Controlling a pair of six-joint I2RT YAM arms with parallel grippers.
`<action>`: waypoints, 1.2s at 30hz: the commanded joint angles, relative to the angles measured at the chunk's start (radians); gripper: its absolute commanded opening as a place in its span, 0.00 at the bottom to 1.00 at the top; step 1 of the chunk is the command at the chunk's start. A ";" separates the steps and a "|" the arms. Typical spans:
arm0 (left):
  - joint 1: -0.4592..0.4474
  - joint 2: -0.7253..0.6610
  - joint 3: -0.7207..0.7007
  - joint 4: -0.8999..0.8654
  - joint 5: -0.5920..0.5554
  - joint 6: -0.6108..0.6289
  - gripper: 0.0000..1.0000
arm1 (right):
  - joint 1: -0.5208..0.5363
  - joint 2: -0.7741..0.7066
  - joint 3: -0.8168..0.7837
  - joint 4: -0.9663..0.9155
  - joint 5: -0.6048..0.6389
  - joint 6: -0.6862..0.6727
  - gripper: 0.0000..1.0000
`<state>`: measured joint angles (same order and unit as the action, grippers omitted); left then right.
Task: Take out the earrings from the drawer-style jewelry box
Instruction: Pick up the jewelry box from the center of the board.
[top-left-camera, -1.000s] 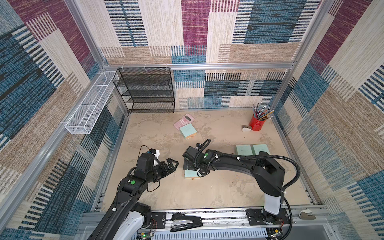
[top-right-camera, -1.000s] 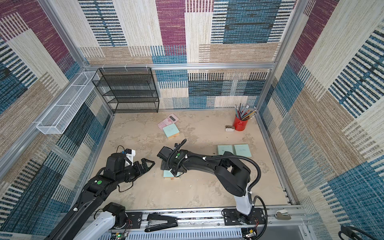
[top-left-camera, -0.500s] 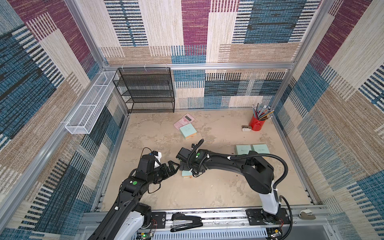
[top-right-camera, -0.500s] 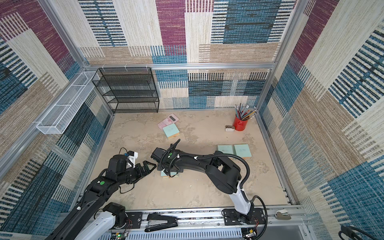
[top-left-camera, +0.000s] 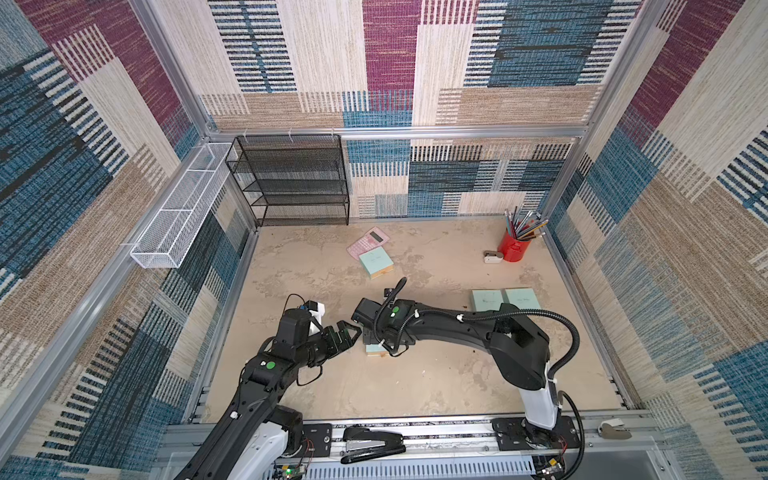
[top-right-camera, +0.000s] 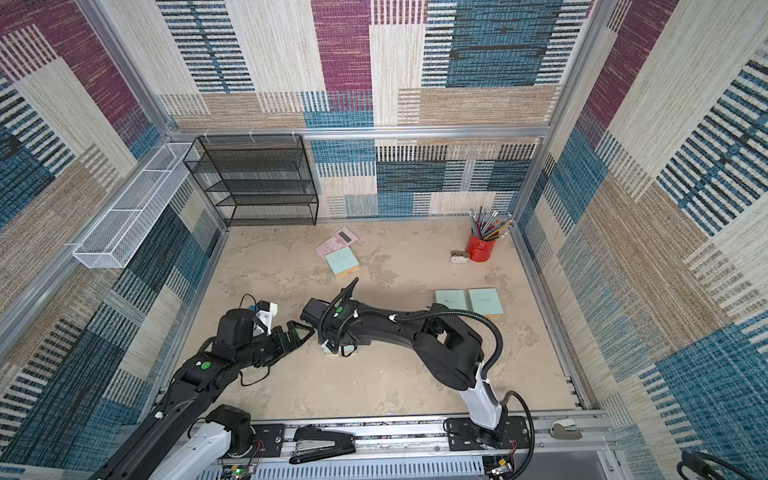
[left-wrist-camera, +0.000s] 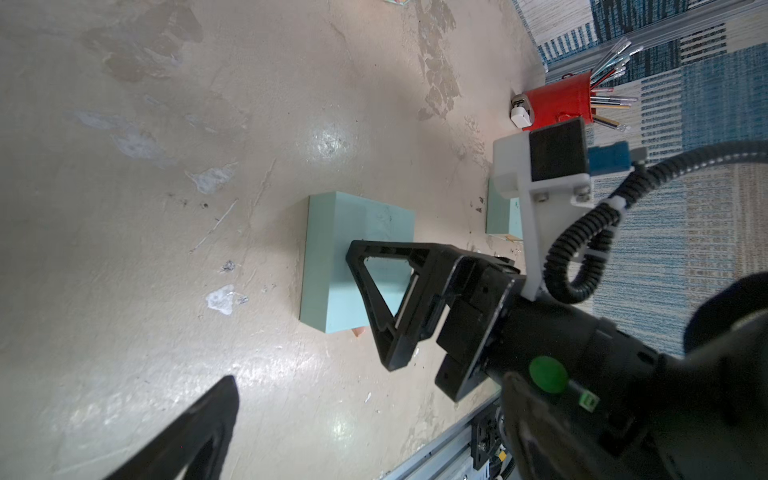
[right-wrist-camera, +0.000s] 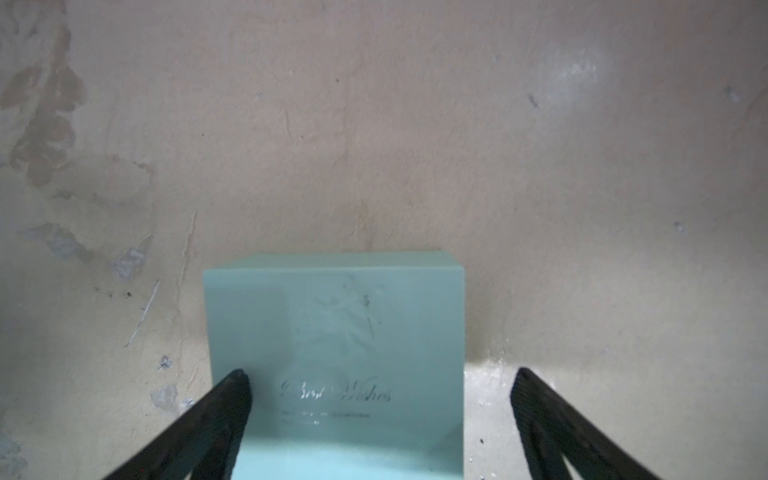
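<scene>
A mint-green jewelry box (right-wrist-camera: 336, 324) with silver script on its lid lies on the floor, seen in both top views (top-left-camera: 374, 349) (top-right-camera: 332, 351). The drawer looks shut, and a small pinkish tab (left-wrist-camera: 359, 331) peeks from under one edge. The earrings are hidden. My right gripper (right-wrist-camera: 379, 374) hangs open just above the box, one finger (right-wrist-camera: 232, 395) over the lid near an edge, the other beside the box over bare floor. Its wrist (top-left-camera: 390, 320) covers the jaws from above. My left gripper (top-left-camera: 348, 332) (top-right-camera: 300, 331) is open and empty, a short way left of the box.
Another mint box (top-left-camera: 376, 262) lies by a pink calculator (top-left-camera: 368, 243). Two more mint boxes (top-left-camera: 505, 299) sit side by side on the right. A red pencil cup (top-left-camera: 515, 245), black mesh shelf (top-left-camera: 291, 183), white wire basket (top-left-camera: 178, 208) and stapler (top-left-camera: 372, 444) line the edges.
The right wrist has slid a little to the left over the mint box, closing on the left gripper. The left arm has hardly moved. Both grippers stayed open.
</scene>
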<state>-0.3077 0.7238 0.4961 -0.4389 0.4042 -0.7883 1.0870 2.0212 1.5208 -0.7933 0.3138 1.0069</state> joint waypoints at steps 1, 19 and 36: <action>0.001 0.002 -0.006 0.029 0.017 0.000 0.98 | 0.005 -0.004 0.013 0.019 -0.003 -0.022 0.99; 0.001 -0.030 0.071 -0.095 -0.081 0.074 0.99 | 0.010 0.067 0.075 -0.015 -0.015 -0.033 0.99; 0.001 -0.034 0.066 -0.093 -0.088 0.080 0.98 | 0.010 0.092 0.096 -0.013 0.006 -0.058 1.00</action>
<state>-0.3073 0.6914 0.5644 -0.5465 0.3199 -0.7311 1.0958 2.1220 1.6218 -0.8124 0.2962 0.9661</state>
